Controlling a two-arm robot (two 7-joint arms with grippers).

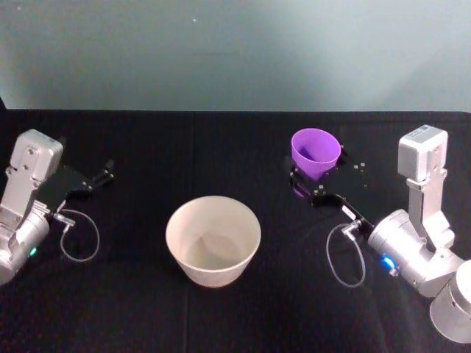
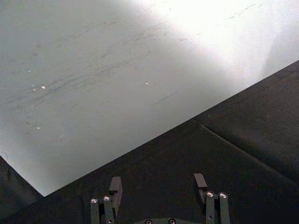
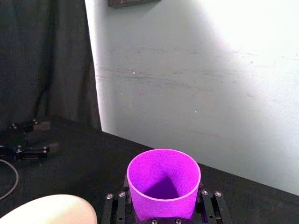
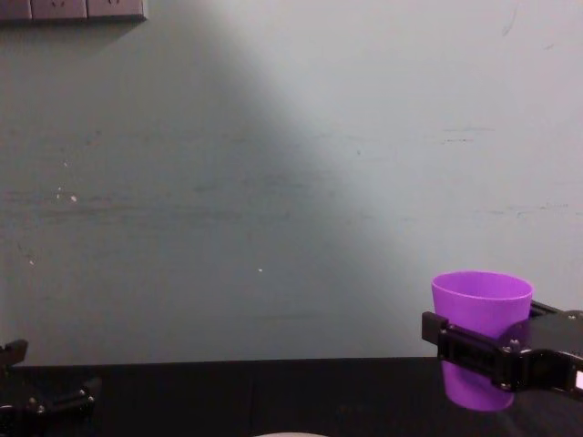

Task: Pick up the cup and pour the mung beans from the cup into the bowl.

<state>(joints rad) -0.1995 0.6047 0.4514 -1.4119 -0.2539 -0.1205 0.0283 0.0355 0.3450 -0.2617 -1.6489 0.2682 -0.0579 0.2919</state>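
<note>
Black cloth covers the surface (image 1: 221, 140), and a pale grey-green wall (image 1: 235, 51) rises behind it with a socket strip (image 4: 73, 9) high on the left. The whitish bowl (image 1: 213, 239) stands near the front middle. Behind it and to the right, well apart across bare cloth, the purple cup (image 1: 316, 152) sits upright in the right gripper (image 1: 315, 170), whose jaws are clenched on the cup's lower wall from both sides. The left gripper (image 1: 107, 173) lies low at the left side, jaws released and spread. A looped cable (image 1: 346, 259) hangs by the right wrist.
</note>
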